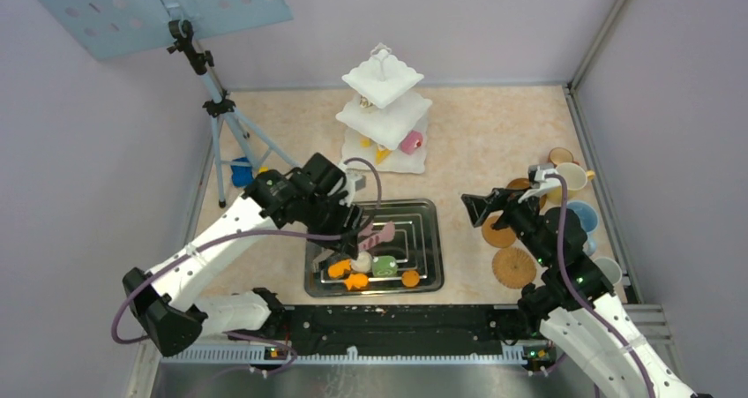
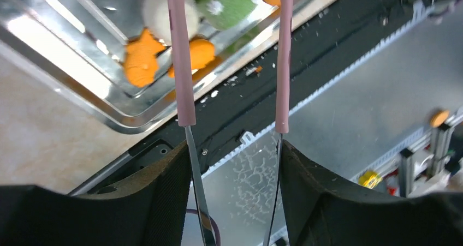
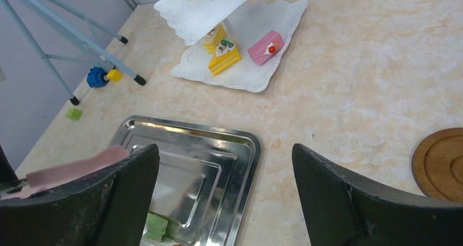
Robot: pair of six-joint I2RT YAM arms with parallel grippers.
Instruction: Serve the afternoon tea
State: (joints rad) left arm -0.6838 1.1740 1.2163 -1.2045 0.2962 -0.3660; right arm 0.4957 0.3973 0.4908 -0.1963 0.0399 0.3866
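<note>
My left gripper is part open around the pink tongs. Their two arms stay spread and reach down over the steel tray. In the tray lie orange pastries, a green swirl one and a cream one. The tong tips are cut off at the top of the left wrist view. The white three-tier stand carries a yellow pastry and a pink one on its bottom tier. My right gripper hangs open and empty just right of the tray, near the coasters and mugs.
A tripod with a blue perforated board stands at the back left, a blue and yellow toy by its feet and a green cube nearby. A black rail runs along the table's near edge.
</note>
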